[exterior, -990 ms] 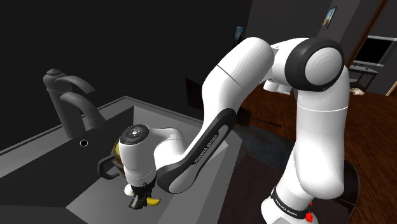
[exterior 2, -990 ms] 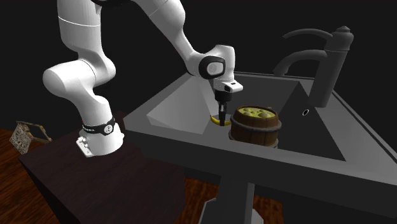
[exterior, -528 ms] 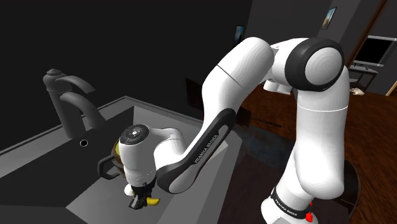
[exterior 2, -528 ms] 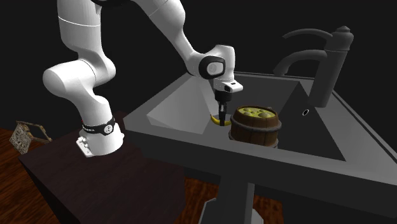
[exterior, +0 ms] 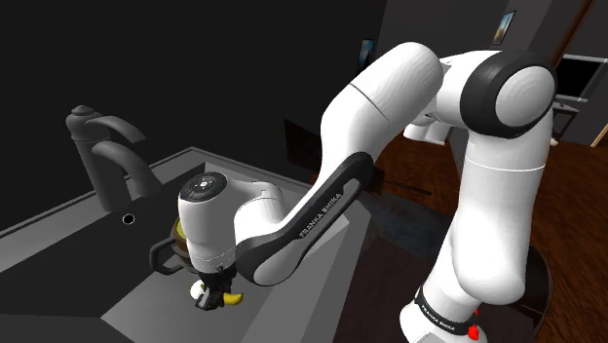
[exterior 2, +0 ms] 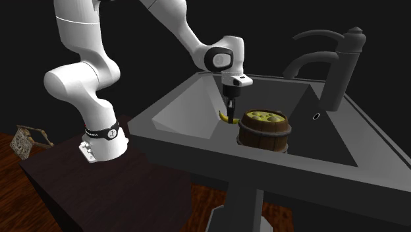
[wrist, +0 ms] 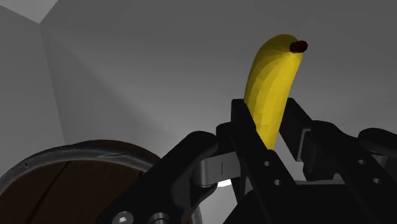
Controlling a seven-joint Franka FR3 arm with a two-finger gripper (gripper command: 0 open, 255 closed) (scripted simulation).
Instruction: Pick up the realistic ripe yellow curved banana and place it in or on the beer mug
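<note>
Grey sink basin (exterior 2: 181, 112) on a pedestal, with a dark faucet (exterior 2: 332, 62) at its far rim and a black area behind. White robot arm (exterior: 390, 127) reaches down from its stand into the basin. Its black gripper (wrist: 270, 118) is clamped on a yellow banana (wrist: 275, 79). The wrist view shows this most plainly: the two fingers press the fruit's lower half from either side, and its curved upper part, ending in a dark brown tip, rises past them against the grey basin wall. The same view catches the edge of a brown wooden beer mug (wrist: 60, 184) with a metal rim band, close beside the gripper. The second exterior view shows what the wrist view cannot: the mug is a barrel shape with dark hoops, topped with yellowish foam, and the banana hangs just beside it at about rim height, not touching. From the shoulder view, the arm's wrist hides most of the mug, leaving its dark handle and a sliver of banana under the gripper.
</note>
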